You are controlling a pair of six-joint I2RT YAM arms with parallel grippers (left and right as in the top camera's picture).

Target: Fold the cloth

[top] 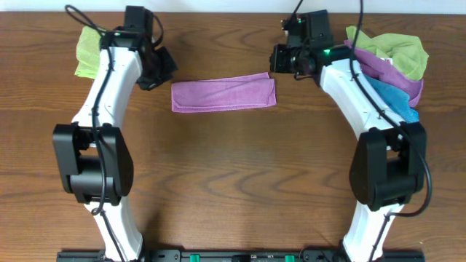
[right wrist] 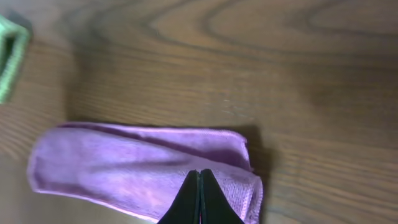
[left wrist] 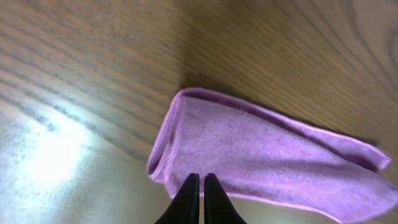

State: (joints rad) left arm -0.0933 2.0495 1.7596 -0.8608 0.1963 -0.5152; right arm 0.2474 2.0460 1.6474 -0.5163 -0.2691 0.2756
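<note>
Purple cloth, folded into narrow strip, flat on table

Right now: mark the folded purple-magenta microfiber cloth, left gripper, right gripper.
folded purple-magenta microfiber cloth (top: 223,94): overhead view, middle of the strip.
left gripper (left wrist: 201,177): left wrist view, between its fingertips.
right gripper (right wrist: 199,172): right wrist view, between its fingertips.

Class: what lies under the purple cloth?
The wooden table shows all round the folded cloth; the wood directly beneath and the cloth's lower layers are covered.
</note>
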